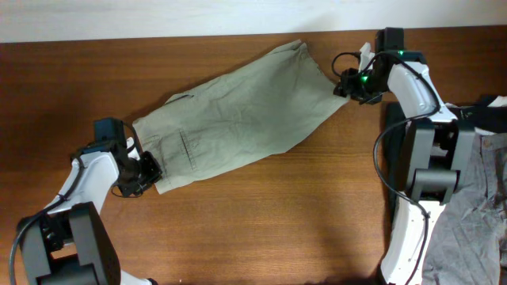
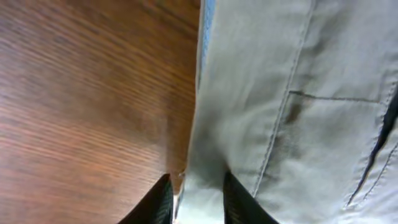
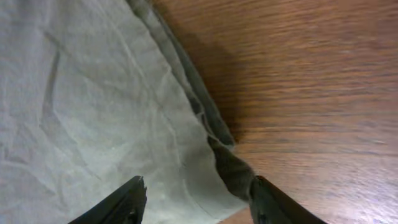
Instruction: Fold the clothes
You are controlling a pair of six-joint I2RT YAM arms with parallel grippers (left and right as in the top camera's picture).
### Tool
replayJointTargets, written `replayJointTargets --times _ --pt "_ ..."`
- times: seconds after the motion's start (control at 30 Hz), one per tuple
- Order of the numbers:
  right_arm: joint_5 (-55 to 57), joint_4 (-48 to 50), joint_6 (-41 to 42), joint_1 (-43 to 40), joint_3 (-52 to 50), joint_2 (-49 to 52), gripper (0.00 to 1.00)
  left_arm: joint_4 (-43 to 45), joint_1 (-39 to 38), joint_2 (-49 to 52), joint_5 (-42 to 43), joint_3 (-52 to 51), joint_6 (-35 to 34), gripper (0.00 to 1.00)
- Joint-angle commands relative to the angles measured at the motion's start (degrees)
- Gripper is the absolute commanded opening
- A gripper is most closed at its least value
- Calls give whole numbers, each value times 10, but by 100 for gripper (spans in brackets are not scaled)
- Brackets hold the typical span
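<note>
shorts [image 1: 238,111] diagonal on table [image 1: 301,214], grey trousers [image 1: 475,222] at right edge

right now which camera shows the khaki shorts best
Overhead: it alone shows the whole khaki shorts, laid diagonally across the table. Left wrist shows only one seamed edge with blue lining; right wrist only a creased corner.

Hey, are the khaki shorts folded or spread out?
Folded lengthwise. The shorts lie as one long diagonal strip on the table, left gripper and right gripper at its ends.
</note>
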Motion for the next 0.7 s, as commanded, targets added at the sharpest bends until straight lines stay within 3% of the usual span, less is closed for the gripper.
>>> replayJointTargets --times 0.0,0.13,0.23,0.33,0.37,0.4,0.47,0.53,0.6,0.67 --pt "-2 0 -13 11 -18 20 60 15 3 5 13 -10 10 1" --pt "-2 -36 -13 9 -25 20 61 28 21 5 -96 -7 10 0" --pt "-3 -92 -14 1 -25 17 62 18 91 5 -117 9 10 0" --pt "-64 -111 -116 1 -25 10 68 -1 186 5 -112 52 20 0" --pt "-61 -111 -130 3 -25 10 70 -7 201 5 -89 66 34 0" --pt "-45 -84 -130 4 -25 10 77 -20 212 5 2 90 71 2" --pt "-43 -28 -128 3 -25 11 78 -35 199 5 113 96 105 24" --pt "-14 5 -98 4 -25 16 76 -65 163 5 134 93 115 38" --pt "-24 19 -82 5 -25 32 52 -79 114 5 130 84 140 43" --pt "-40 12 -83 8 -25 41 50 -77 74 6 87 67 140 45"
